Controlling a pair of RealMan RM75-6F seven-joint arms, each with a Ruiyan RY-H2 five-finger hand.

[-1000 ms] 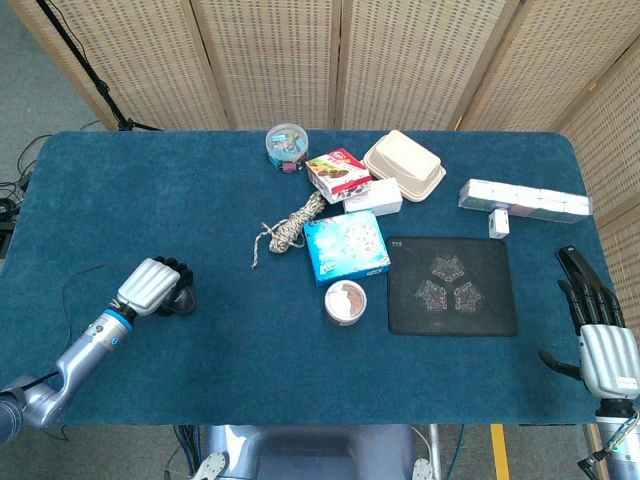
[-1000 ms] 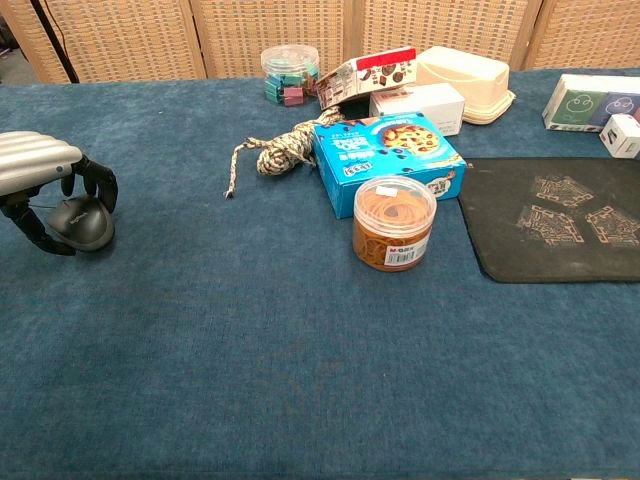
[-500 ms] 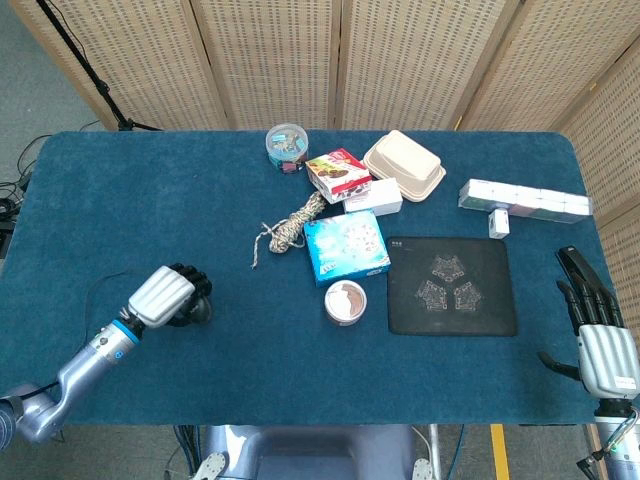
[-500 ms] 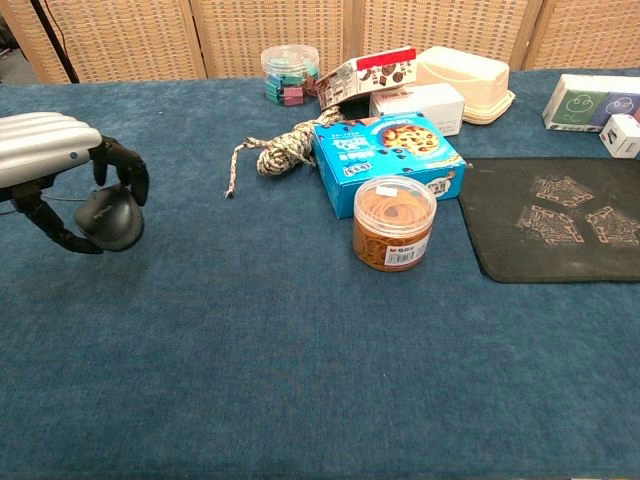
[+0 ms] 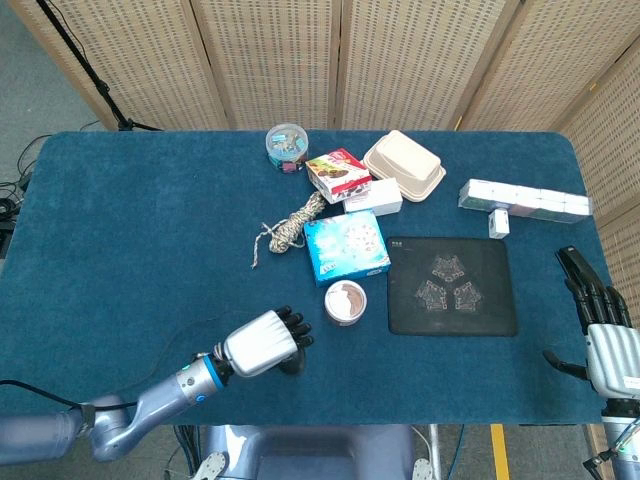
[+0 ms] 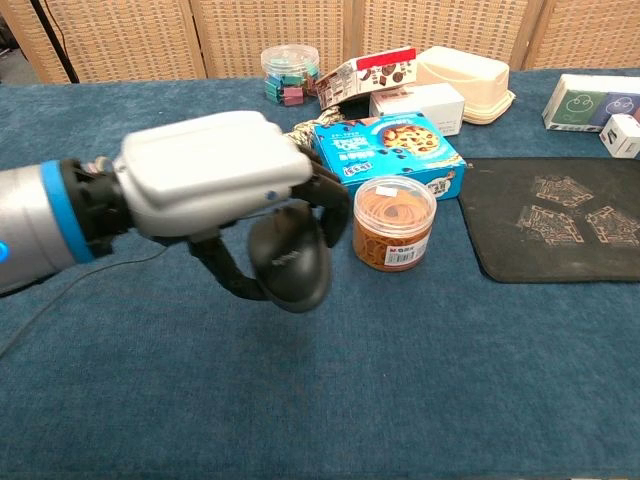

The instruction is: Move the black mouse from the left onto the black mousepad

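Note:
My left hand [image 5: 264, 343] [image 6: 215, 185] holds the black mouse [image 6: 291, 263] [image 5: 292, 359] from above, lifted off the table. It hangs over the front middle of the blue table, just left of the jar of rubber bands [image 5: 345, 301] [image 6: 394, 222]. The mouse's thin cable [image 5: 120, 352] trails off to the left. The black mousepad [image 5: 452, 285] [image 6: 555, 215] with a grey pattern lies flat to the right, past the jar. My right hand [image 5: 606, 340] hovers open above the table's right edge, fingers stretched out, holding nothing.
A blue cookie box [image 5: 345, 246] [image 6: 388, 147] lies behind the jar. A coil of rope [image 5: 291, 225], a snack box [image 5: 338, 174], a white box [image 5: 373, 197], a beige clamshell [image 5: 404, 165] and a clip tub [image 5: 287, 145] fill the back middle. White blocks [image 5: 523, 200] sit behind the pad.
My left hand has carried the mouse from the table's left side rightward and toward the front, up to the jar. The right hand has barely moved.

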